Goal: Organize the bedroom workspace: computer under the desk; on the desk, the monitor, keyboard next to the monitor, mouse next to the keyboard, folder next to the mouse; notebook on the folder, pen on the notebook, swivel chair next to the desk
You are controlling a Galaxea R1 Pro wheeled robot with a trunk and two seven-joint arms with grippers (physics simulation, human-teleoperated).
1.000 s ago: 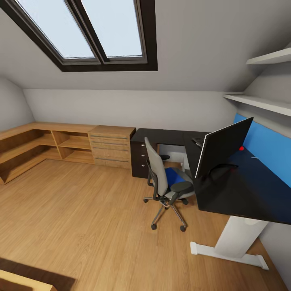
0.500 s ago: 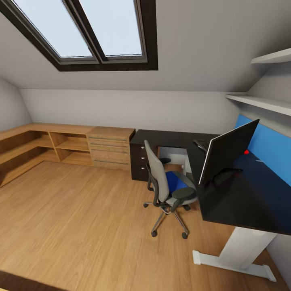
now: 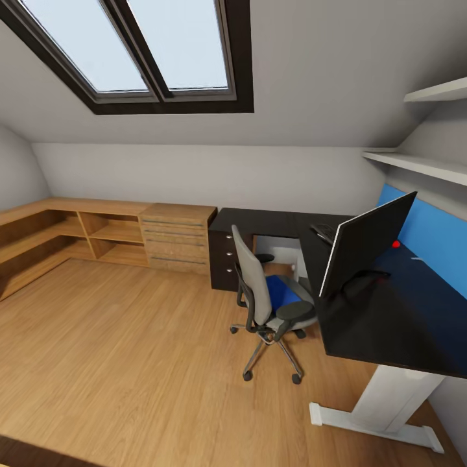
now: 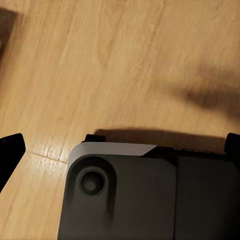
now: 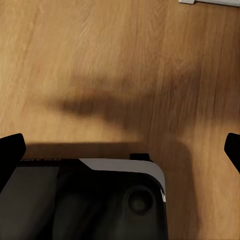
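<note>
Currently desk fills the room's right corner, monitor upright near its front edge, keyboard behind it. Swivel chair stands just beside the desk, folder flat on its seat. Left gripper and right gripper both spread wide, holding nothing, over wood floor.

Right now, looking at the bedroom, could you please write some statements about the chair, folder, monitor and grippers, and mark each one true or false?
1. The folder lies on the seat of the swivel chair. True.
2. The monitor stands on the floor. False: it stands on the desk.
3. The left gripper holds the folder. False: its fingers are spread apart over bare wooden floor.
4. The right gripper is open and empty. True.
5. The wooden drawer chest stands beside the desk. True.
</note>
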